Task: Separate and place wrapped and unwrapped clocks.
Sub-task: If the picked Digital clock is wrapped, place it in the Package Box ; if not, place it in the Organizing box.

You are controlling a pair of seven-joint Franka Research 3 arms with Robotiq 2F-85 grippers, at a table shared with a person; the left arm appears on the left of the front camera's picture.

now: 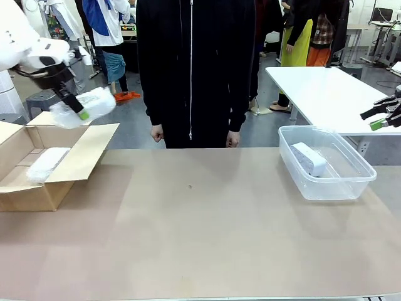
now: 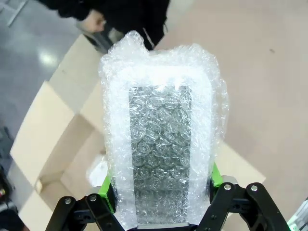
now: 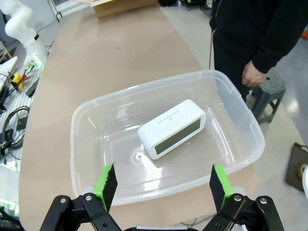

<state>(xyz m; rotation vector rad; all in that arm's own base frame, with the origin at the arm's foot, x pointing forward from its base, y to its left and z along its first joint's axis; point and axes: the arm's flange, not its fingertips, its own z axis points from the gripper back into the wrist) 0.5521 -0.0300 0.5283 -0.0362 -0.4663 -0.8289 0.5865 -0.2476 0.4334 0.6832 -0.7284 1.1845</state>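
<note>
So, three clocks on show: two in bubble wrap and one bare, and the left gripper (image 2: 161, 197) is pinching one wrapped clock (image 2: 161, 144) in the air above the open cardboard box (image 1: 81, 157), its white body and grey face showing through the translucent bubbles. The second wrapped clock (image 1: 47, 164) lies inside that box. Over on the right, the bare white clock (image 3: 172, 128), rounded with a greyish face, lies in the clear plastic bin (image 3: 240, 120), while the right gripper (image 3: 163, 185) hangs over it, fingers spread wide and holding nothing.

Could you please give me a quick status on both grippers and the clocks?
Left gripper shut on wrapped clock, above cardboard box. Right gripper open, above plastic bin holding bare clock. Nothing in the way.
</note>
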